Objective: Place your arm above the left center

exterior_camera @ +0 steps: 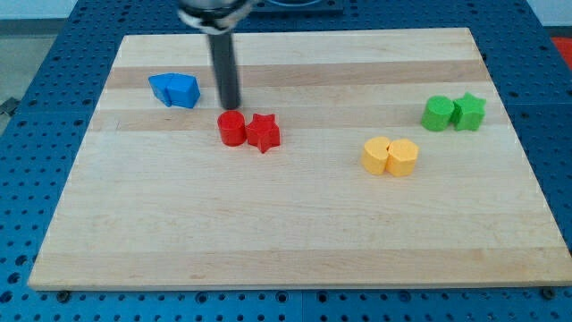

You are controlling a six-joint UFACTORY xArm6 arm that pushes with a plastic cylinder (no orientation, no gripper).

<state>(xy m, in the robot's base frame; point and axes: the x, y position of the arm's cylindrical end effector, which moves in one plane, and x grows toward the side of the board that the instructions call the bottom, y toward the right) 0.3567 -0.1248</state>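
1. Nearest the camera, at the view's bottom, lies bare board, a pale wooden slab on a blue perforated bench. Nothing stands on this strip.
2. Further up, right of centre, two yellow blocks sit touching each other; their shapes look rounded, one perhaps a hexagon, though I cannot tell for sure.
3. Beyond them at the view's right, a green cylinder touches a green star.
4. Left of centre, a red cylinder touches a red star.
5. My tip stands just beyond the red cylinder, close to it, possibly touching; I cannot tell which. I have no jaws, only a plain rod, so nothing is held.
6. Farthest, upper left, are the blue blocks, two pressed together, shapes unclear.
7. The task's target is a place, not a thing: the board's left centre, an open patch below the blue blocks and left of the red pair. No grasp is needed. The blocks look light, hard and likely to slide easily, so I judge the path should skirt the red cylinder.
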